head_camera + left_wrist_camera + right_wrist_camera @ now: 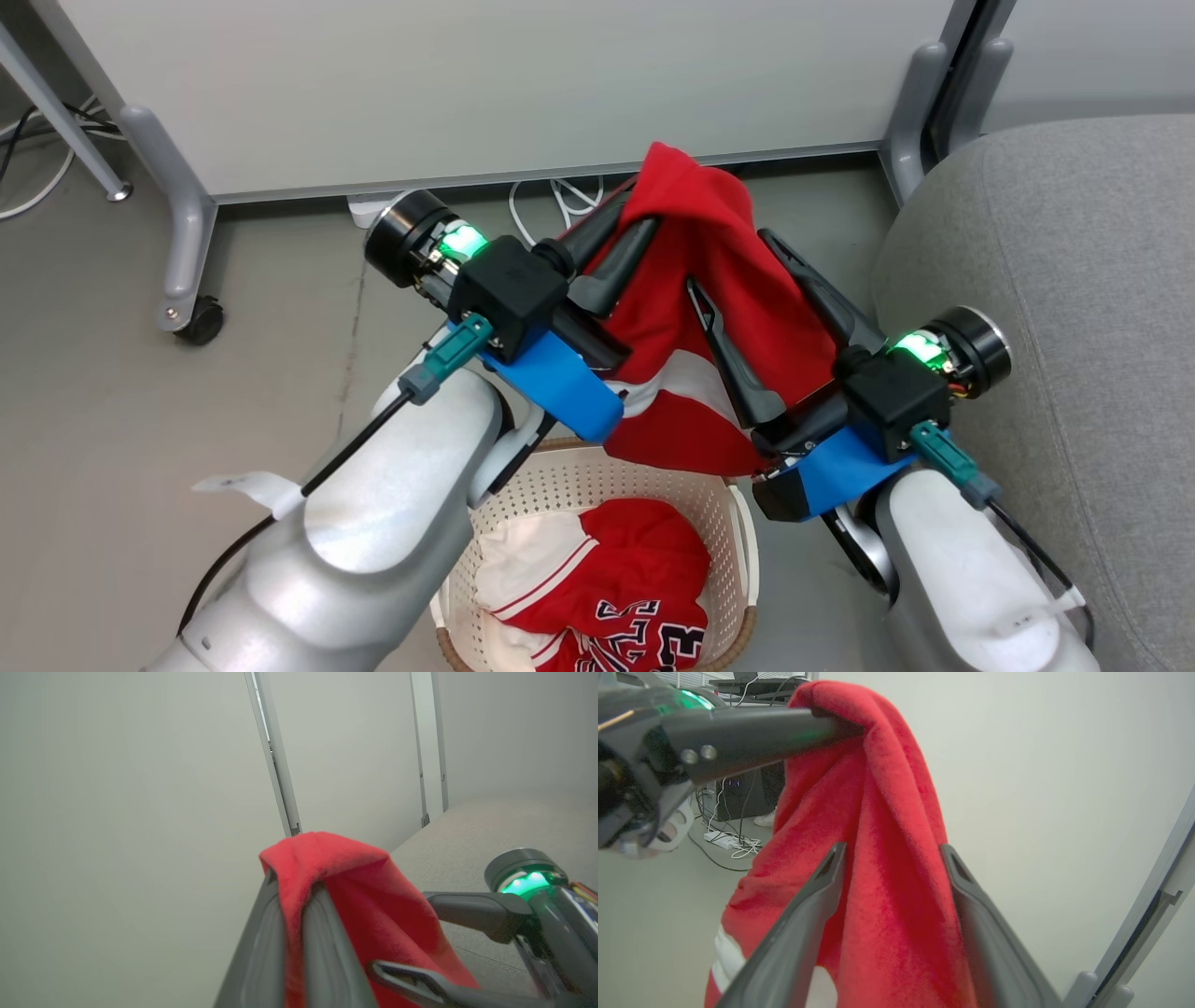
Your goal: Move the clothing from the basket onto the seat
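Left gripper (639,224) is up high over the basket (560,485), its 2 dark fingers (322,933) clenched tight on a fold of the red jersey (681,187), and in the left wrist view the cloth is pinched right between them and spills over the tips. The jersey hangs in the air from that pinch, a white band across its lower part, its bottom hem dangling just above the basket's far rim. Right gripper (728,257) comes in from the other side with its jaws spread wide, 1 finger on each side of the hanging cloth; in the right wrist view the red fabric drops straight down through the gap between its fingers (808,914), and nothing is squeezed there. Down in the basket lie the other jerseys (644,551), red and white, 1 showing black-and-white lettering and numbers near the bottom edge of the head view. The grey seat (1055,233) sits off to the robot's right, just beside the right arm, apart from the jersey. Behind it all stands a white partition (513,84) on grey castor legs.
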`<state>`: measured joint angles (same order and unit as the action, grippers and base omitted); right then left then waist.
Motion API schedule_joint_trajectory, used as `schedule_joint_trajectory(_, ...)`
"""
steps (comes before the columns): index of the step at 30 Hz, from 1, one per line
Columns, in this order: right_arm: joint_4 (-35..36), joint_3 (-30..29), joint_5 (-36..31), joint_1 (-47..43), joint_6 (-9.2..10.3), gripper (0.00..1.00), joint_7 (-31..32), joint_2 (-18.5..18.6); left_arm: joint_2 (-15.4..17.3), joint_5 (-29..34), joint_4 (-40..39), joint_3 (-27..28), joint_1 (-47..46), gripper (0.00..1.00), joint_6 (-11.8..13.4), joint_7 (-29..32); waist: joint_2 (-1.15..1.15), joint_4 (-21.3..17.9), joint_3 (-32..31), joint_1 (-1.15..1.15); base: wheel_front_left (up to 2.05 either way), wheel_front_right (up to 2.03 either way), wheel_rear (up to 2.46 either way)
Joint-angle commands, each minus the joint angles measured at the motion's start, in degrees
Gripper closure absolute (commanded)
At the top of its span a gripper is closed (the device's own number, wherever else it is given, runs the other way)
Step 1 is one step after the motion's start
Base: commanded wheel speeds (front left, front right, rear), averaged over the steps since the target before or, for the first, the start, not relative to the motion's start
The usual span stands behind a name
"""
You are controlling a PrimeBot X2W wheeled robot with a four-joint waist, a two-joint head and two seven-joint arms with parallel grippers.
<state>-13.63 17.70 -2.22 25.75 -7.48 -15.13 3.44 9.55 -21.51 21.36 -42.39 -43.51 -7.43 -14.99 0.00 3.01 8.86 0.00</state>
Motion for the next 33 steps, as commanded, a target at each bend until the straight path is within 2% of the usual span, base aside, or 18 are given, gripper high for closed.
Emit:
schedule_joint_trajectory(1,-2.1,0.2,-0.3,1.2,-0.03,0.0,0.0,0.2,-0.3,0.4,-0.4,-0.2,0.1,1.0,-0.1,-0.3,0.0,0.3,0.1,0.0,0.0,0.0,0.0)
schedule_joint_trajectory(7,-10.1,0.1,-0.5,2.5,-0.03,0.0,0.0,0.0,-0.8,0.3,-0.9,-0.9,-0.2,1.0,-0.1,-0.3,0.0,0.9,0.2,0.0,0.0,0.0,0.0)
schedule_joint_trajectory(9,-12.3,0.7,0.4,2.7,-0.03,1.0,0.0,-0.1,-0.7,0.1,-0.9,-0.9,-0.1,1.0,-0.1,-0.3,0.0,1.0,0.2,0.0,0.0,0.0,0.0)
schedule_joint_trajectory(33,-12.4,1.3,3.4,2.7,-0.03,1.0,0.0,-0.6,-0.4,0.1,-0.4,-0.9,1.5,1.0,-0.1,-0.3,0.0,0.5,-0.5,0.0,0.0,0.0,0.0)
